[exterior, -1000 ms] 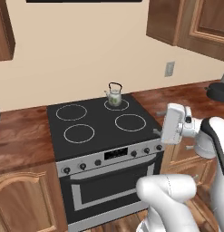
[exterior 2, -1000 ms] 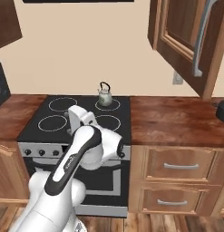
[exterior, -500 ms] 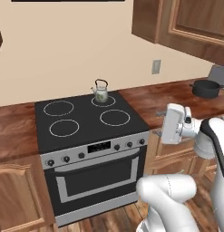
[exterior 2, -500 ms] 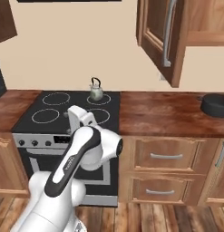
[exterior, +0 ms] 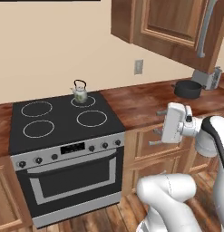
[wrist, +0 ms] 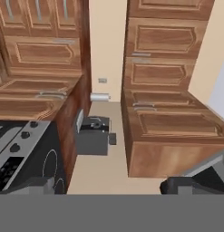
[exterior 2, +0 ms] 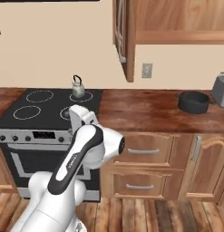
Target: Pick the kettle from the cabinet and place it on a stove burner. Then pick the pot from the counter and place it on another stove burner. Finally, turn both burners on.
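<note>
The kettle (exterior: 80,93) (exterior 2: 77,88) stands on the back right burner (exterior: 83,101) of the black cooktop (exterior: 59,120). Far to its right, the dark pot (exterior: 187,88) (exterior 2: 193,101) sits on the reddish-brown counter (exterior: 140,102) (exterior 2: 145,111). My gripper (exterior: 158,128) hangs in front of the drawers, level with the counter edge, between stove and pot. Its fingertips (wrist: 38,185) stand wide apart in the hand view, so the gripper (wrist: 111,186) is open and holds nothing. The wall cabinet (exterior 2: 177,18) is above the counter with its door (exterior: 177,27) swung open.
A silver toaster (exterior: 208,79) (exterior 2: 221,89) stands just right of the pot. A wall outlet (exterior: 138,66) is behind the counter. Knobs (exterior: 91,148) line the steel stove front. The open cabinet door overhangs the counter near the pot. Drawers (exterior 2: 145,152) lie below the counter.
The base has driven to the right, so the whole scene has slid left in both base views. The pot and toaster now show closer. The arm keeps its pose, gripper still open.
</note>
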{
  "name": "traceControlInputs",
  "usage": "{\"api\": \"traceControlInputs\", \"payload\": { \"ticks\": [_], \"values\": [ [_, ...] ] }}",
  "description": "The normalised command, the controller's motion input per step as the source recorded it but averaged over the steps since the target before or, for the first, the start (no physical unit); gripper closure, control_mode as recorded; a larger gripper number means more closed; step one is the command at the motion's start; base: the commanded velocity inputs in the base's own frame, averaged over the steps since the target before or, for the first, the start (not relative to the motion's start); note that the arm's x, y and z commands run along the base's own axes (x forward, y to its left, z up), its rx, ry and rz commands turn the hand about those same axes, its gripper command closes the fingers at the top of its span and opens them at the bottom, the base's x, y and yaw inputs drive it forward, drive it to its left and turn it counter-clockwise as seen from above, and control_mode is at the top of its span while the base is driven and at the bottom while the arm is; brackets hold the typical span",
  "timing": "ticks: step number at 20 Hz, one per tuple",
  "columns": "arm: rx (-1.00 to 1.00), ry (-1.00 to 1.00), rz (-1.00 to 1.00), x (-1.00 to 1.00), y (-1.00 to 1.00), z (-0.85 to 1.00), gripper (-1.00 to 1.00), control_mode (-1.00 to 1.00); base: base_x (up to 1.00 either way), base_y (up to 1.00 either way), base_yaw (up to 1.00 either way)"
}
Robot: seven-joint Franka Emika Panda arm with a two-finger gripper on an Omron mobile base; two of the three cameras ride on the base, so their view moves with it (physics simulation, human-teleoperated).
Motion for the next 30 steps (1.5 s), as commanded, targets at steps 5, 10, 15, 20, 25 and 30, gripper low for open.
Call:
{"api": "traceControlInputs", "payload": {
  "ticks": [5, 10, 15, 20, 25, 30],
  "values": [
    [0.00, 0.00, 0.00, 0.00, 0.00, 0.00, -1.00, 1.00, -0.19, -0.72, 0.00],
    [0.00, 0.00, 0.00, 0.00, 0.00, 0.00, -1.00, 1.00, -0.19, -0.74, 0.00],
    [0.00, 0.00, 0.00, 0.00, 0.00, 0.00, -1.00, 1.00, -0.16, -0.76, 0.00],
    [0.00, 0.00, 0.00, 0.00, 0.00, 0.00, -1.00, 1.00, -0.04, -0.73, 0.00],
    [0.00, 0.00, 0.00, 0.00, 0.00, 0.00, -1.00, 1.00, 0.06, -0.70, 0.00],
    [0.00, 0.00, 0.00, 0.00, 0.00, 0.00, -1.00, 1.00, 0.24, -0.62, 0.00]
  ]
}}
